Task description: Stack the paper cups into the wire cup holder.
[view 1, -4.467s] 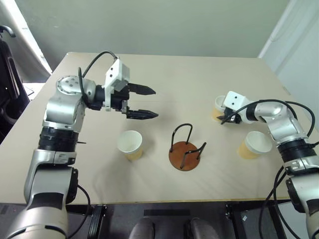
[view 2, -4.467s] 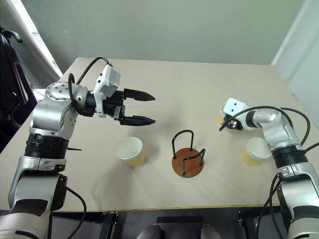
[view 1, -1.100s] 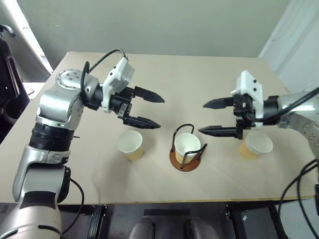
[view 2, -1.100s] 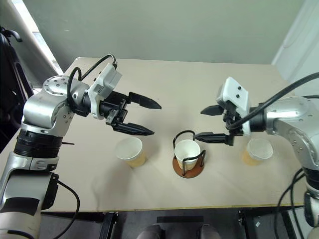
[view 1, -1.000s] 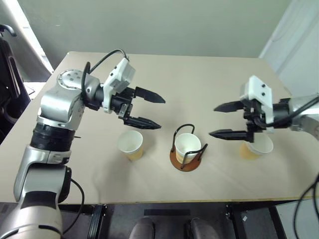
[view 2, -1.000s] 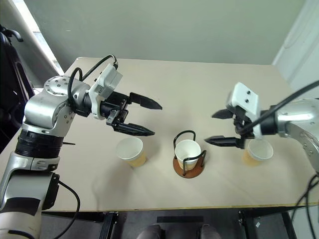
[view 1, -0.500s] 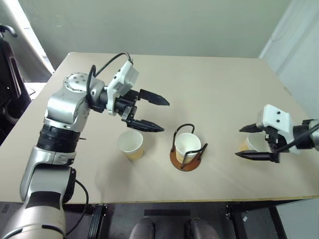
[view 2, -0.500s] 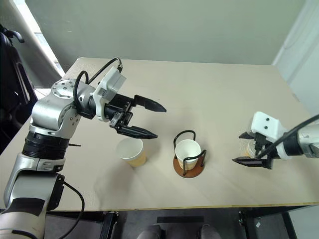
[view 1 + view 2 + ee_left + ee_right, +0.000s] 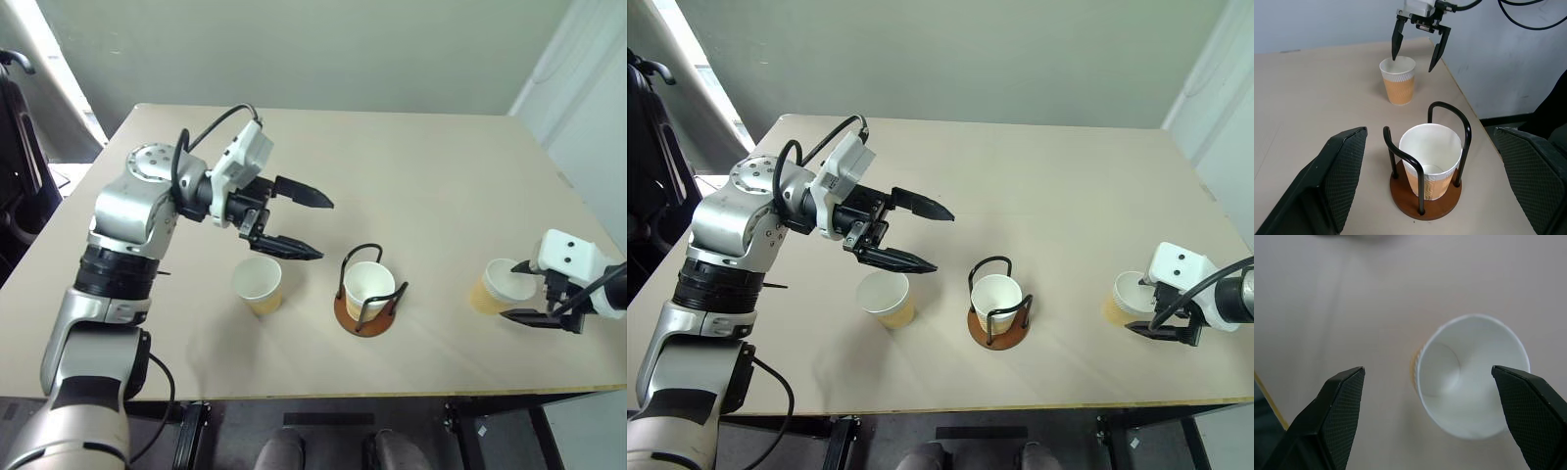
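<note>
The left pincer hung spread wide above the worktop, gripping nothing. Just below its lower finger stood a cup, upright and empty, with its white inside showing. To the right of that pincer, near its fingertips but apart from them, sat the holder. A second cup stood upright inside it, between the two black wire loops and resting on the brown disc. That cup was empty too, as the left wrist view showed down to its bare white bottom.

Well to the right, near the worktop's edge, the right pincer was also spread wide and held nothing. The third cup stood upright below its two fingers, with one finger over its mouth and the other outside the rim. From these views I could not tell whether either finger touched it. The right wrist view looked straight down into this cup, and it was empty.
</note>
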Controlling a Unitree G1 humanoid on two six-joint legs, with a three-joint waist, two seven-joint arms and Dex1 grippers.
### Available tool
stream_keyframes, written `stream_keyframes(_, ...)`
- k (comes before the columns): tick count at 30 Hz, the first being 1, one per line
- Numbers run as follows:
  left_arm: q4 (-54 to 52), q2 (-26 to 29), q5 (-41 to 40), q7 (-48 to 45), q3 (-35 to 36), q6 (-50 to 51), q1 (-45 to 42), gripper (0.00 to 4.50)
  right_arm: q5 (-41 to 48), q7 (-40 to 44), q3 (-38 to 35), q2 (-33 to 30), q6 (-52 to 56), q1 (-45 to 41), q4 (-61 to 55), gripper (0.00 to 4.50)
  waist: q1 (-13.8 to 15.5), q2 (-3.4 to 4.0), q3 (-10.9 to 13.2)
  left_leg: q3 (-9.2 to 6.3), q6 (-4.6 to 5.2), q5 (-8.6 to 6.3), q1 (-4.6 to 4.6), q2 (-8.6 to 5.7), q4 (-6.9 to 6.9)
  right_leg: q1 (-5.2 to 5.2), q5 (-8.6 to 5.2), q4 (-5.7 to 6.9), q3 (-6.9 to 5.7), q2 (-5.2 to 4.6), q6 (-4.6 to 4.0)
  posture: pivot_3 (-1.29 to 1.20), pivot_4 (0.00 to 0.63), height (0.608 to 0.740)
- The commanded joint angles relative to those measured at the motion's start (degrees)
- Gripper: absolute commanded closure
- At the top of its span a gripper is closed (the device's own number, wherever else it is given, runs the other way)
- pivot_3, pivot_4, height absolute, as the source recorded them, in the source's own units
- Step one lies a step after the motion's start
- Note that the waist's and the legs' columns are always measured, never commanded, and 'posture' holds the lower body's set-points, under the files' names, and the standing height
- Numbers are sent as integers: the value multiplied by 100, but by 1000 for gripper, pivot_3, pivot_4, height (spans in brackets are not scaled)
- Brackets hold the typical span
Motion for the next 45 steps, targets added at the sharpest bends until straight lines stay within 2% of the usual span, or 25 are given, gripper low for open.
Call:
stream_keyframes(1,-139,34,-2,-150,79,-7,-164,0,-172,-1,137,28,-199,-112,78,300,1,0,0,0,0,0,1,0,0,1,0,0,0,0,0,0,150,740)
stream_keyframes(6,-197,54,-20,-111,101,45,-162,0,-534,-63,636,146,-484,-360,319,300,0,0,0,0,1,0,2,0,2,2,0,1,0,0,2,0,150,740)
stream_keyframes(9,-242,63,-48,-88,126,90,-169,0,-692,-96,912,305,-536,-583,430,841,-4,0,0,0,1,-1,2,0,3,2,-1,2,0,0,3,0,150,740)
stream_keyframes(19,-180,111,7,-95,138,53,-177,0,-593,145,951,474,-365,-961,490,4455,0,0,0,0,1,-1,2,0,4,2,0,2,0,0,4,0,150,740)
stream_keyframes(25,-84,216,35,-222,75,-46,-191,0,42,384,599,408,195,-1312,-122,4487,-8,0,0,2,1,-1,3,0,4,2,-1,1,0,0,4,0,150,740)
stream_keyframes(33,-262,998,-634,-241,-588,-238,-152,0,1156,225,898,905,1480,-3380,-848,4487,-85,0,0,3,1,0,12,1,-4,0,-3,-2,6,10,7,0,150,740)
stream_keyframes(40,-174,1032,-717,-241,-758,-344,-229,0,1716,207,1274,1356,2183,-4560,-917,4487,-39,1,0,0,1,0,9,-1,-5,-3,-5,-2,6,3,4,0,150,740)
stream_keyframes(45,-163,969,-705,-241,-771,-329,-242,0,1883,170,1480,1536,2381,-4756,-1091,4487,-42,1,1,-2,1,0,9,-1,-6,-4,-7,-2,4,3,1,0,150,740)
